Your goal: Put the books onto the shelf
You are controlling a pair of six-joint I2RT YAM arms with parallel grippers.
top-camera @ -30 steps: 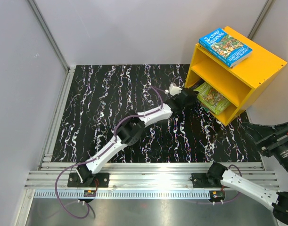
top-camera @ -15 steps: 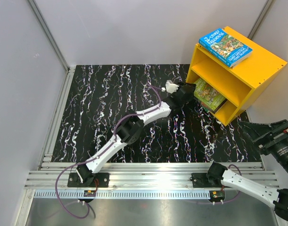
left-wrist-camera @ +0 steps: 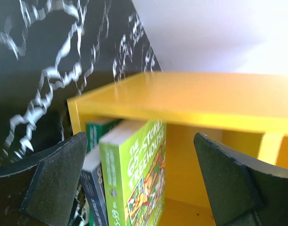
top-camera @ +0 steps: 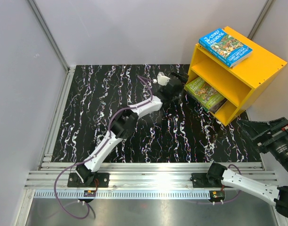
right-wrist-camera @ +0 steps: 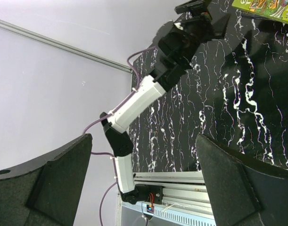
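The yellow shelf (top-camera: pixel 238 77) stands at the back right of the table. One blue book (top-camera: pixel 225 46) lies flat on its top. A bright green book (top-camera: pixel 206 94) leans in the lower compartment. In the left wrist view that green book (left-wrist-camera: pixel 134 179) stands on edge beside a dark navy book (left-wrist-camera: pixel 94 188) and a darker green one (left-wrist-camera: pixel 99 129), under the shelf's yellow board (left-wrist-camera: pixel 195 99). My left gripper (top-camera: pixel 181 82) hovers just left of the shelf opening, open, with nothing held. My right gripper (top-camera: pixel 259 129) stays open and empty at the right edge.
The black marbled mat (top-camera: pixel 125 113) covers the table in front of the shelf. Grey walls close in the left and back sides. An aluminium rail (top-camera: pixel 148 176) runs along the near edge. In the right wrist view the left arm (right-wrist-camera: pixel 144 94) stretches across the mat.
My left gripper has opened, let go of the green book and drawn back to the left, away from the shelf. The book now rests in the lower compartment. The right arm barely moved.
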